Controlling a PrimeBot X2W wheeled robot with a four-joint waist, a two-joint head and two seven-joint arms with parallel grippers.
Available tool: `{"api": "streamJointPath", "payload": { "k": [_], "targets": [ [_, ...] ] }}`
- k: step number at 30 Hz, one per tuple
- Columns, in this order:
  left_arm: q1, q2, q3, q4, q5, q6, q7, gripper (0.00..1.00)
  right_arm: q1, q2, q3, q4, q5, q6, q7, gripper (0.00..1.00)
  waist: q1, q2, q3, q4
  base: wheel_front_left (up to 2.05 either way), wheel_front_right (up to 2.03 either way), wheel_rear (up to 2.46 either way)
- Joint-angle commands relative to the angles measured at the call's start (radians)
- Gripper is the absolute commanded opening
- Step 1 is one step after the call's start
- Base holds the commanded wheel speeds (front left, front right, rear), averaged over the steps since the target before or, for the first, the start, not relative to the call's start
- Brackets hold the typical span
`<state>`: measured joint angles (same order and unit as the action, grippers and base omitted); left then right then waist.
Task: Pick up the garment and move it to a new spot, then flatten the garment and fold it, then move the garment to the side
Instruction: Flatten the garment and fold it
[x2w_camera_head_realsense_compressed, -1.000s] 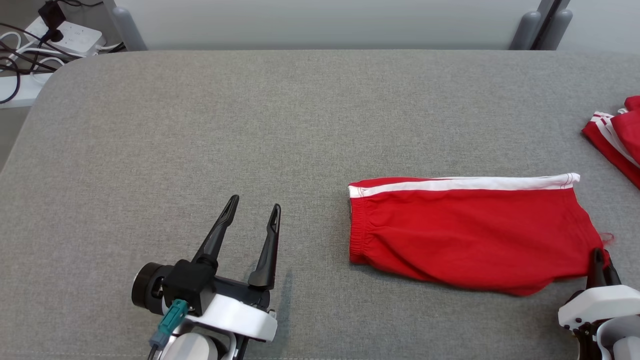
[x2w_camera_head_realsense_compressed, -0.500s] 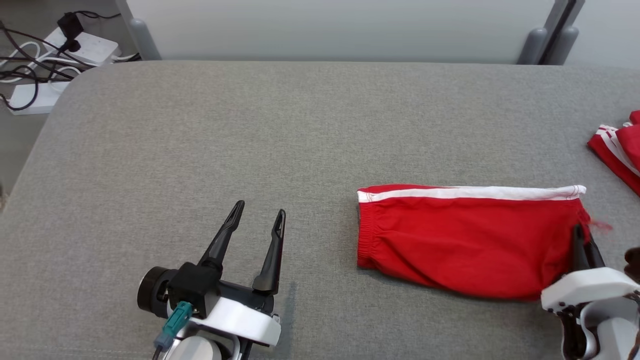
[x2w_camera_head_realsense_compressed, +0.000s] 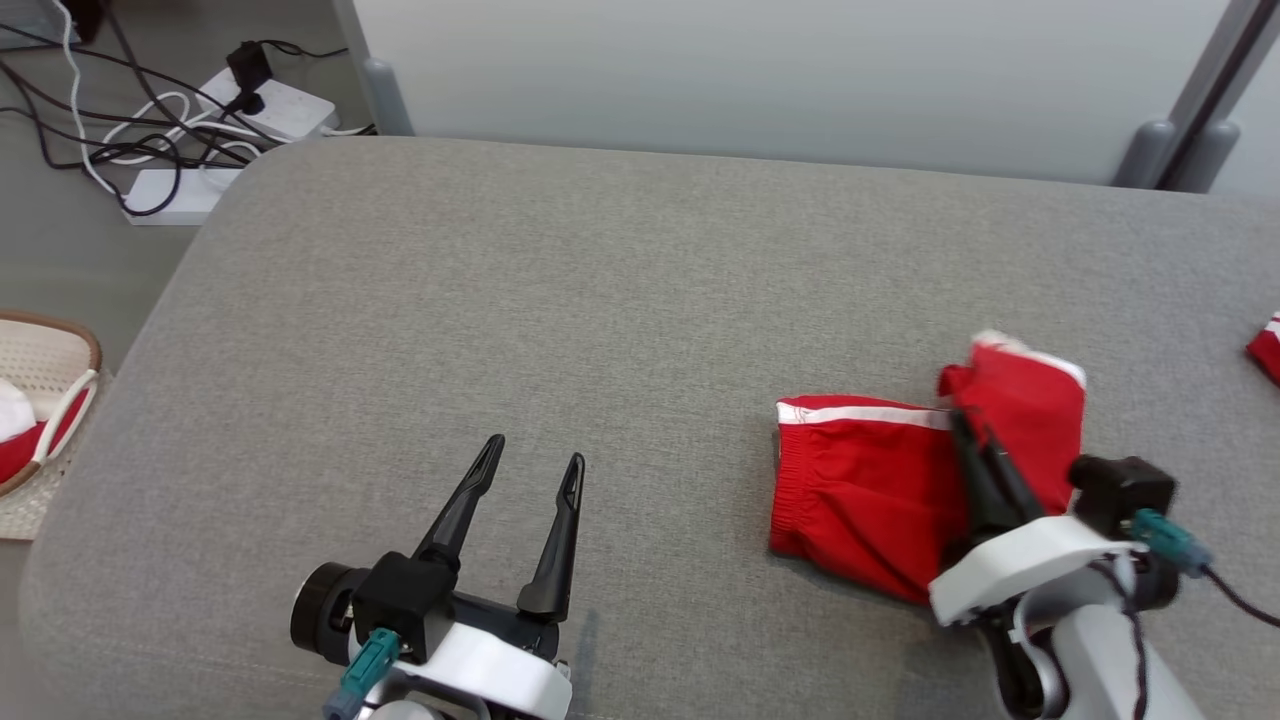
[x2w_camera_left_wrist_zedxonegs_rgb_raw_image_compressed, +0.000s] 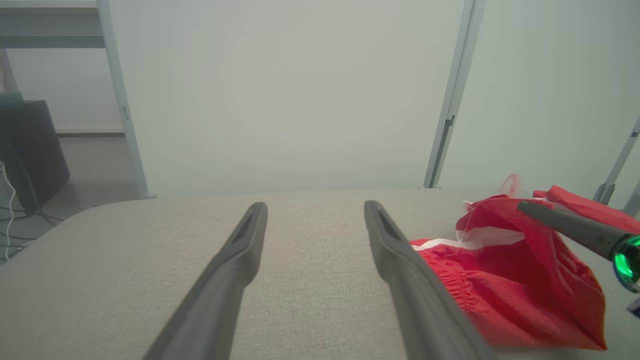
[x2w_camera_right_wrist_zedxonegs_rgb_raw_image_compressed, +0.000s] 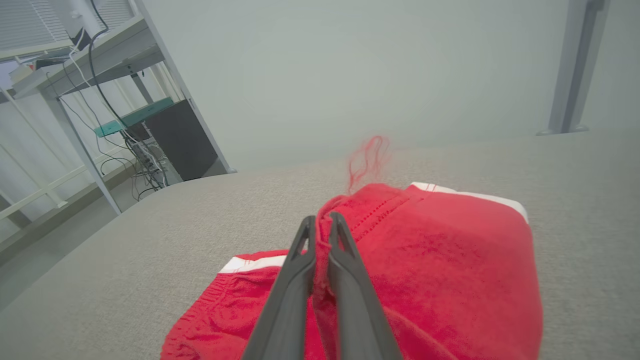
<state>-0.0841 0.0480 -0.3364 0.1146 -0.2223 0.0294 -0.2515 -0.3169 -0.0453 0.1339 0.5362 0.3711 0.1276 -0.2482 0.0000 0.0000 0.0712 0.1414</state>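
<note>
Right hand (x2w_camera_head_realsense_compressed: 958, 420) is clenched on the hem end of the red soft-knit shorts with a white side stripe (x2w_camera_head_realsense_compressed: 860, 480). A pinch of cloth is seen between the closed fingers in the right wrist view. The gripped end is raised and doubled over toward the elastic waistband (x2w_camera_head_realsense_compressed: 790, 480), so the fold step is judged to be under way.

The waistband end is laid flat on the grey fabric-covered tabletop (x2w_camera_head_realsense_compressed: 600, 300), directly under and left of that hand. Left hand (x2w_camera_head_realsense_compressed: 536, 452) is released, fingers spread, nothing held. It is parked over bare tabletop well apart from the shorts, to their left.

Handling, as judged:
- Light, limp, no stiffness. Any unsupported part is expected to sag and drag.
- Not slippery. Cloth-on-cloth friction is expected, so the lower layer may be pulled along.
- Best taken at a hem corner or the waistband, where seams add thickness.
- With one pinch point the far hem corner is left free, so a skewed fold is a risk.
- Loose red thread (x2w_camera_right_wrist_zedxonegs_rgb_raw_image_compressed: 367, 155) is frayed off the hem and may snag.

Farther out, a second red-and-white garment (x2w_camera_head_realsense_compressed: 1265, 345) is seen at the right edge, and a woven basket (x2w_camera_head_realsense_compressed: 40, 350) off the tabletop's left end.
</note>
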Motion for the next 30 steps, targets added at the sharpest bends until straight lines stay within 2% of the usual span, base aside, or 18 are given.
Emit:
{"api": "streamJointPath", "payload": {
  "k": [1,8,21,22,23,24,28,30],
  "targets": [
    [-0.016,0.002,0.03,-0.022,0.0,0.01,-0.01,1.0,-0.019,-0.005,0.067,-0.025,0.018,0.003,-0.014,0.0,0.0,0.0,-0.005,0.015,0.0,0.0,0.0],
    [-0.015,0.002,0.019,-0.023,-0.003,0.013,-0.01,1.0,-0.048,-0.005,0.231,0.037,0.064,0.003,-0.014,0.0,0.0,0.0,0.005,0.058,0.0,0.0,0.0],
    [-0.017,0.002,0.029,-0.029,-0.004,0.017,-0.01,1.0,-0.052,-0.005,0.365,0.104,0.095,0.003,-0.014,0.0,0.0,0.0,0.025,0.066,0.0,0.0,0.0],
    [-0.018,0.002,0.029,-0.029,-0.004,0.018,-0.01,1.0,-0.052,-0.005,0.372,0.106,0.095,0.003,-0.014,0.24,0.0,0.0,0.025,0.064,0.0,0.0,0.0],
    [-0.018,0.002,0.03,-0.029,-0.004,0.018,-0.01,1.0,-0.052,-0.005,0.378,0.107,0.095,0.003,-0.014,0.79,0.0,0.0,0.025,0.061,0.0,0.0,0.0],
    [-0.018,0.002,0.03,-0.028,-0.003,0.018,-0.01,1.0,-0.052,-0.005,0.384,0.108,0.095,0.003,-0.014,1.0,0.0,0.0,0.025,0.059,0.0,0.0,0.0],
    [-0.015,0.002,0.034,-0.026,0.001,0.018,-0.01,1.0,-0.048,-0.005,0.39,0.067,0.089,0.003,-0.014,1.0,0.0,0.0,0.021,0.041,0.0,0.0,0.0],
    [-0.012,0.002,0.039,-0.025,0.005,0.017,-0.01,1.0,-0.035,-0.005,0.385,0.009,0.091,0.003,-0.014,1.0,0.0,0.0,0.014,0.023,0.0,0.0,0.0]
  ]
}}
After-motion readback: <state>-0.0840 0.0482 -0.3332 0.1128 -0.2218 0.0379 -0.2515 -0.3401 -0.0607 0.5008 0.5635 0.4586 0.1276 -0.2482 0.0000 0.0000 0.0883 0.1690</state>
